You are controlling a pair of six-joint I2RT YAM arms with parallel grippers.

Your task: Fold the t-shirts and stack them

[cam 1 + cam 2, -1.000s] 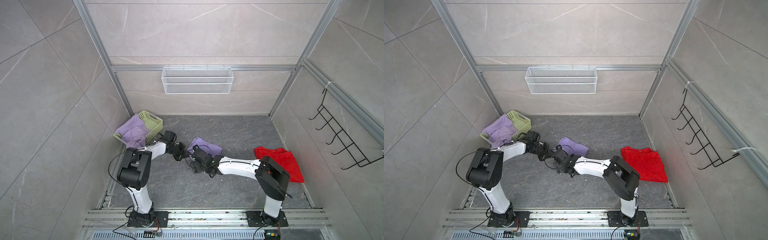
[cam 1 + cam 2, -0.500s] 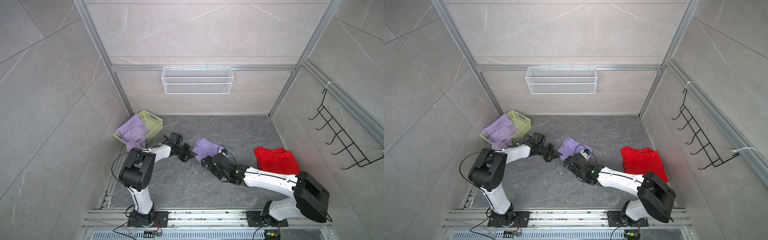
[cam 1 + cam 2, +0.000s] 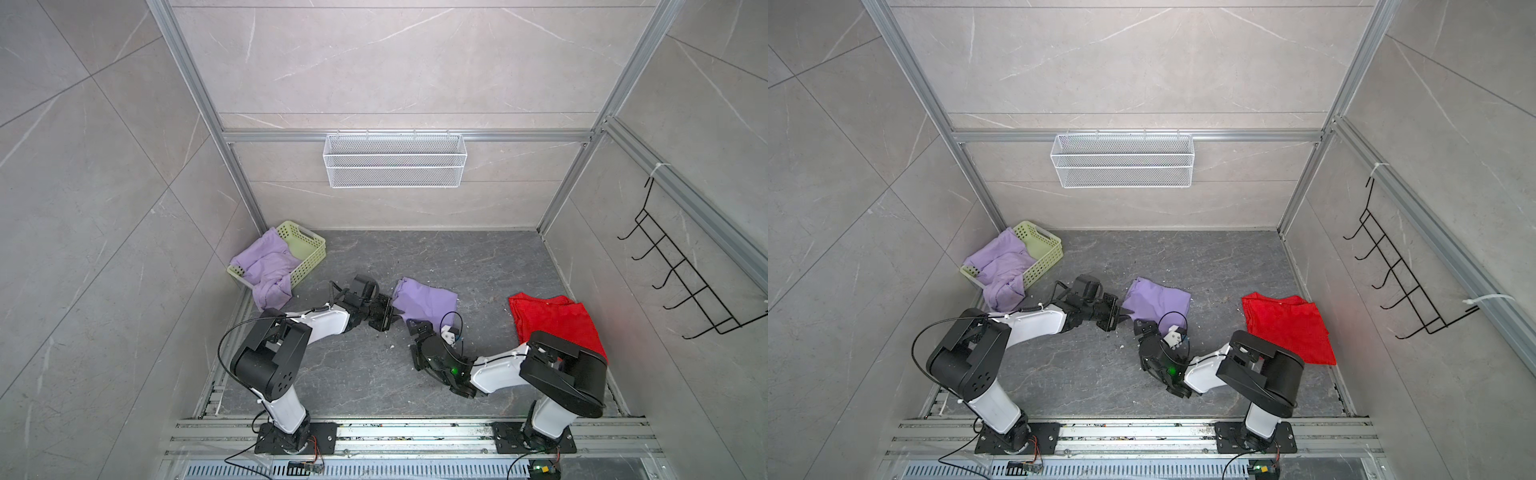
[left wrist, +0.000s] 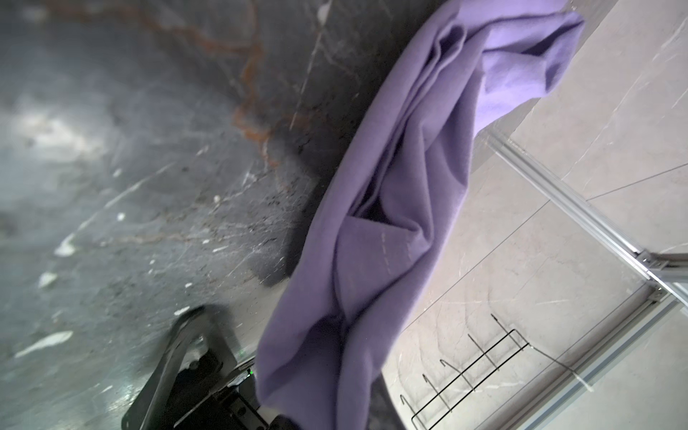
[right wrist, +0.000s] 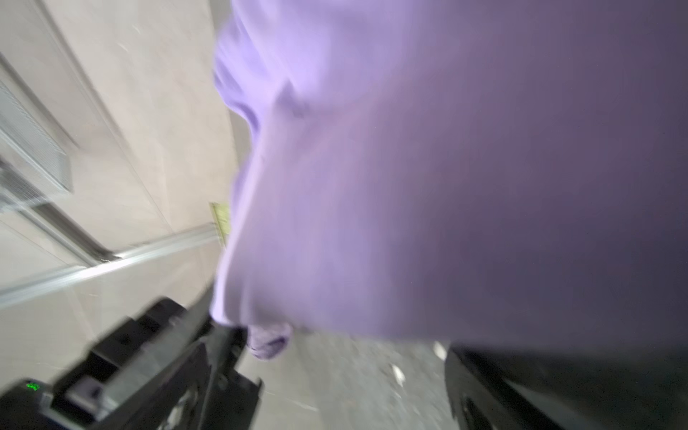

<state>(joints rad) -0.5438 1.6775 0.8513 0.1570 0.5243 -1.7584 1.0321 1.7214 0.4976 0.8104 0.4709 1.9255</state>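
Your left fingers [image 3: 1120, 318] are clenched on the left edge of the partly folded lilac t-shirt [image 3: 428, 301]. That shirt lies on the dark grey surface [image 3: 457, 257] at the centre of both top views. In the left wrist view its bunched layers [image 4: 391, 223] run up the frame from the grip. Your right fingers [image 3: 415, 327] are spread wide and released at the shirt's lower edge, and the right wrist view is blurred and mostly filled with lilac cloth. More lilac t-shirts [image 3: 270, 266] are heaped in the pale green basket [image 3: 309, 245] at centre left, with cloth spilling over its rim. A red cloth [image 3: 552, 320] lies at the right, well apart.
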